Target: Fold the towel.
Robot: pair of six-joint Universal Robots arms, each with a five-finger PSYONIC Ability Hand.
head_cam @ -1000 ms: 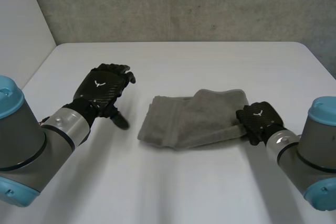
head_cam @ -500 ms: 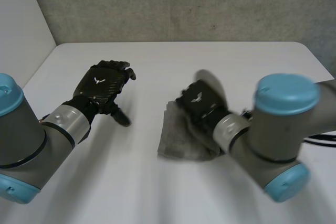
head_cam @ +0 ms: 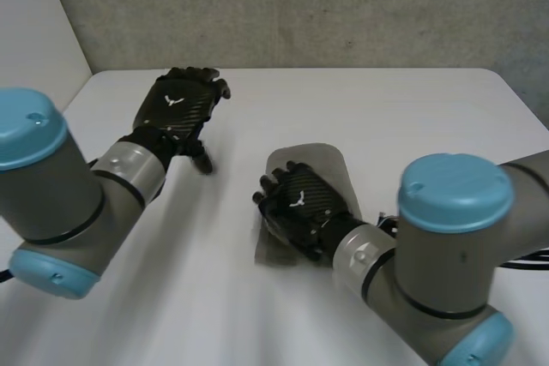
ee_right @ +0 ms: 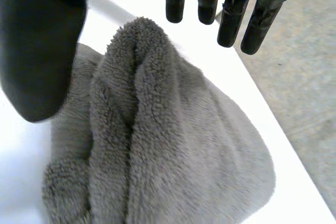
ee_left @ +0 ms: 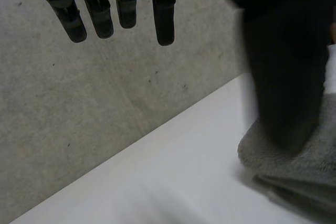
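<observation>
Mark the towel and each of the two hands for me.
towel (ee_right: 173,145): right wrist view, on its bunched fold.
left hand (head_cam: 176,109): head view, on the back of the hand.
right hand (head_cam: 300,207): head view, on the back of the hand.

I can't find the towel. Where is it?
In the head view the grey towel lies near the middle of the white table, under the right hand, apart from the left hand.

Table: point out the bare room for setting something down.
Free: the table behind the towel, out to its edge; the patch between towel and left arm. Crowded: the middle, right hand on the towel; far left, under the left hand.
</observation>
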